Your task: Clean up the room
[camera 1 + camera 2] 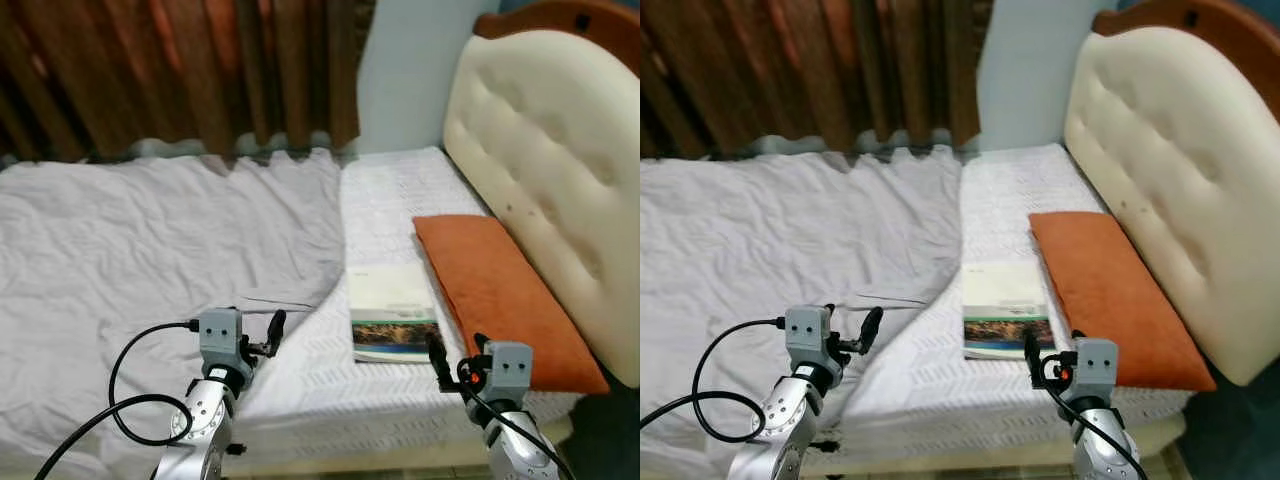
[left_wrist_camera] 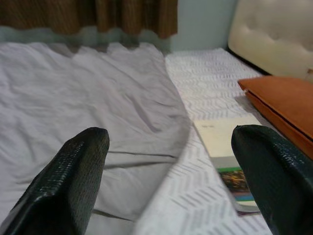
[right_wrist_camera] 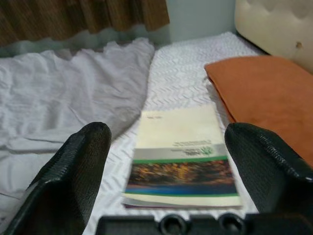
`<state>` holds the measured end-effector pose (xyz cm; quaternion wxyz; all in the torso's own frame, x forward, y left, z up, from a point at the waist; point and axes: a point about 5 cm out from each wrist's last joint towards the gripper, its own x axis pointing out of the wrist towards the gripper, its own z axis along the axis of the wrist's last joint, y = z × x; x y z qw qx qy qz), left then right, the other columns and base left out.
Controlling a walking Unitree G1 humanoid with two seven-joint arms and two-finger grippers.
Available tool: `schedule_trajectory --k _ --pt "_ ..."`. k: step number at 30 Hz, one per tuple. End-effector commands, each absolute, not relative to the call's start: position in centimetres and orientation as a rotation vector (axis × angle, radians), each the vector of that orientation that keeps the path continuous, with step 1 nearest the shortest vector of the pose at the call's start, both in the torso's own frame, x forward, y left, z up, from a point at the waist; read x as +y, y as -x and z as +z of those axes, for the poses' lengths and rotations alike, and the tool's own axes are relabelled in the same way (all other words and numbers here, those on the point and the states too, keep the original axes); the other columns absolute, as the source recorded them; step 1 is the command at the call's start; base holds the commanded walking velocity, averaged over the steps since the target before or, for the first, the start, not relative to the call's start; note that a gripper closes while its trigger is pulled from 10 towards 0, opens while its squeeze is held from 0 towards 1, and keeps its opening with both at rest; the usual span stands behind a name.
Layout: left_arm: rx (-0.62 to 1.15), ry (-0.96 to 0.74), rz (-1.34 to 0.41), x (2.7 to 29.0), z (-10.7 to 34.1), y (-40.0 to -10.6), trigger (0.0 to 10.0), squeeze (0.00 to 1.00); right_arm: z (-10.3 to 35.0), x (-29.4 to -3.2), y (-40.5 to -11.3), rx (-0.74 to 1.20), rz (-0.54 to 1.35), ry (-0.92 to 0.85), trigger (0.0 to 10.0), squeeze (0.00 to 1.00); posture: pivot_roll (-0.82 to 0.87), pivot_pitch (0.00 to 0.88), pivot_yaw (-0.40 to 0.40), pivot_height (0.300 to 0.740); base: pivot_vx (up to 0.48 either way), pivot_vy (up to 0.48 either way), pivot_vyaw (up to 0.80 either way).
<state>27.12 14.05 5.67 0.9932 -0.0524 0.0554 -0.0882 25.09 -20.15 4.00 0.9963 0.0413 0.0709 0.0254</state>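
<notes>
A cream-covered book [image 1: 392, 311] with a landscape photo lies flat on the bed's white mattress [image 1: 400, 190], just beside the orange pillow [image 1: 500, 298].

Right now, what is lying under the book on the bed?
The book lies flat on the bare white patterned mattress, beside the orange pillow. The grey sheet stops just left of it. Whatever may lie directly beneath its cover is hidden.
</notes>
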Motion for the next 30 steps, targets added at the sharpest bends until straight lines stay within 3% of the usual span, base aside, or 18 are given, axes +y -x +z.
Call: schedule_trajectory --k 1,5,15,17,22,30 --pt "0.121 0.092 -0.172 14.1 5.6 -27.5 10.0 0.00 4.3 -19.8 -25.3 0.141 0.076 -0.080 10.0 0.00 -0.13 0.000 0.033 0.740 0.000 0.476 0.48" --pt "0.141 0.094 -0.194 14.4 5.2 -27.7 10.0 0.00 4.3 -19.3 -25.3 0.147 0.088 -0.076 10.0 0.00 -0.13 0.000 0.032 0.740 0.000 0.477 0.54" --pt "0.161 0.036 -0.197 15.4 4.8 -28.6 10.0 0.00 4.0 -18.7 -25.1 0.157 0.116 -0.055 10.0 0.00 -0.13 0.000 0.041 0.740 0.000 0.480 0.00" --pt "0.168 -0.005 -0.182 15.2 4.6 -28.7 10.0 0.00 4.0 -18.7 -25.1 0.159 0.118 -0.054 10.0 0.00 -0.13 0.000 0.040 0.740 0.000 0.122 0.00" --pt "0.147 0.072 -0.166 14.9 4.7 -28.7 10.0 0.00 4.1 -18.8 -25.2 0.159 0.123 -0.056 10.0 0.00 -0.14 0.000 0.038 0.740 0.000 0.000 0.00" --pt "0.166 0.070 -0.195 14.3 4.5 -29.1 10.0 0.00 4.3 -18.6 -25.6 0.164 0.156 -0.051 10.0 0.00 -0.14 0.000 0.041 0.740 0.321 0.305 0.00"
